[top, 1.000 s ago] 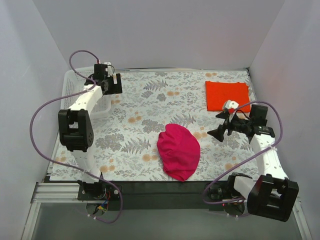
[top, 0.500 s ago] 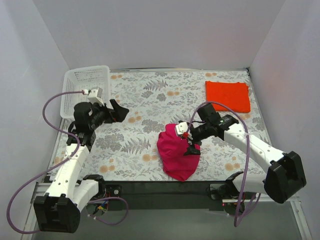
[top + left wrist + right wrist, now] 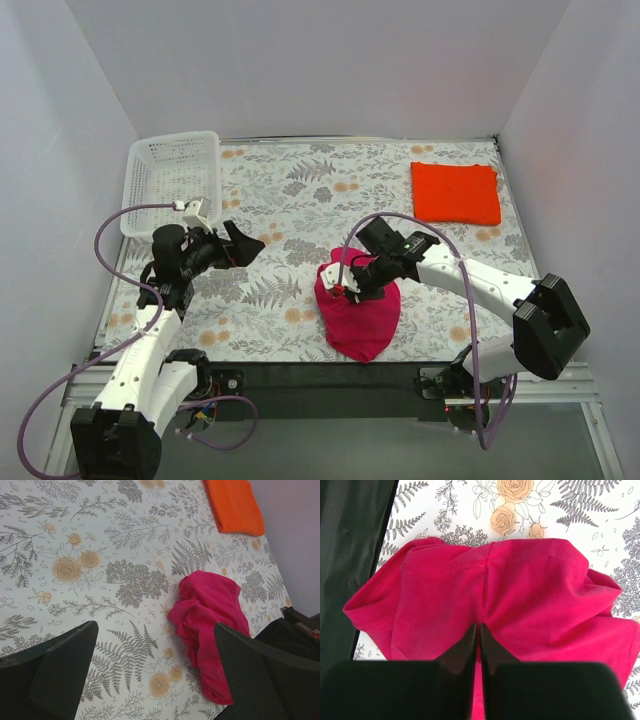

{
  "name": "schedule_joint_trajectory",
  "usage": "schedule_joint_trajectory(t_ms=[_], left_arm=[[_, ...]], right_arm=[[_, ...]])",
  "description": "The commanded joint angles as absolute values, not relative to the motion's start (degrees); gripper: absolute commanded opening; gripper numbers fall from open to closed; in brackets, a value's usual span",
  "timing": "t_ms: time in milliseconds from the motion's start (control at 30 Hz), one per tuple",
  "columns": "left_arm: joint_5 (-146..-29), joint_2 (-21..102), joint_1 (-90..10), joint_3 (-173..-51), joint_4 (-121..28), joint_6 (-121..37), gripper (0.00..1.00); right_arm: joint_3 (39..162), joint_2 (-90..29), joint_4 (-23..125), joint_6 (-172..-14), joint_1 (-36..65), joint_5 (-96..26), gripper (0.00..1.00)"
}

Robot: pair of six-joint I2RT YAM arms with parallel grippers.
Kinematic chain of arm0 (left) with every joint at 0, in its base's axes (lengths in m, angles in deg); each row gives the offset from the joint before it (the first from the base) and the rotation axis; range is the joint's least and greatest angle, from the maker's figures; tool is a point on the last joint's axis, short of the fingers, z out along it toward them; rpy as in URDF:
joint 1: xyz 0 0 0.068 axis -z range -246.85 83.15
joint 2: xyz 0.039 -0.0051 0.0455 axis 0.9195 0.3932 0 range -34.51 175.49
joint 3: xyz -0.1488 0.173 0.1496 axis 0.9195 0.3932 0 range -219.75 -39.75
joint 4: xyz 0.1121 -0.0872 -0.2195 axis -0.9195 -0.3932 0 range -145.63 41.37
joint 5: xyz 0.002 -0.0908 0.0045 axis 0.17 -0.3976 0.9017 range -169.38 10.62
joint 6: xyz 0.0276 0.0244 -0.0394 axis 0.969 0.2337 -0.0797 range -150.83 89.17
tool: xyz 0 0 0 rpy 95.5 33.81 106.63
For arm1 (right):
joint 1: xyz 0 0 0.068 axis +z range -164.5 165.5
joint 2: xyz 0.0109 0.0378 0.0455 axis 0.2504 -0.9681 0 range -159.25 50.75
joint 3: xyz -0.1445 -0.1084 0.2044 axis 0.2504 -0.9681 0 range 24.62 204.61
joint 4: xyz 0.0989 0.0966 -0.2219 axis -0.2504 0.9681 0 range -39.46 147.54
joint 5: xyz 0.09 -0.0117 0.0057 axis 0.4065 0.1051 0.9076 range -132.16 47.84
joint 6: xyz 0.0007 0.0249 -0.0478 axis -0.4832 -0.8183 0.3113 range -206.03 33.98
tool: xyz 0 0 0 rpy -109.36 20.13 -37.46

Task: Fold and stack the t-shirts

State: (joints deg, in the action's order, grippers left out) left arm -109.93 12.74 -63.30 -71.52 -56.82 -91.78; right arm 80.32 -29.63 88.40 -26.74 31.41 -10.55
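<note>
The right claw [image 3: 343,290] is pinching the pink shirt [image 3: 362,318] beneath it. The left claw [image 3: 246,243] is hovering spread, the shirt ahead of it.

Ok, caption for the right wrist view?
Right gripper pinched shut on the crumpled magenta t-shirt on the floral table.

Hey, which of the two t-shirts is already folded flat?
The orange-red t-shirt, a neat rectangle at the far right corner. The magenta-pink t-shirt is a crumpled heap, pinched by the right tool.
</note>
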Motion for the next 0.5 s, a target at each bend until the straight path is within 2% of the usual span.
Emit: schedule_joint_trajectory(t_ms=[0, 167, 467], left_arm=[[-112.8, 11.3, -63.4, -72.3, -55.2, -91.9, 0.94], [-118.0, 11.7, -63.4, -71.1, -52.3, -93.1, 0.93], [-124.9, 14.9, -62.4, -70.6, -49.0, -97.4, 0.89]], right_arm=[[83.0, -30.0, 89.2, -28.2, 31.9, -12.6, 0.01], [90.0, -28.2, 91.2, -32.5, 30.9, -13.9, 0.01], [112.0, -26.6, 85.8, -54.1, 17.5, -7.7, 0.01]])
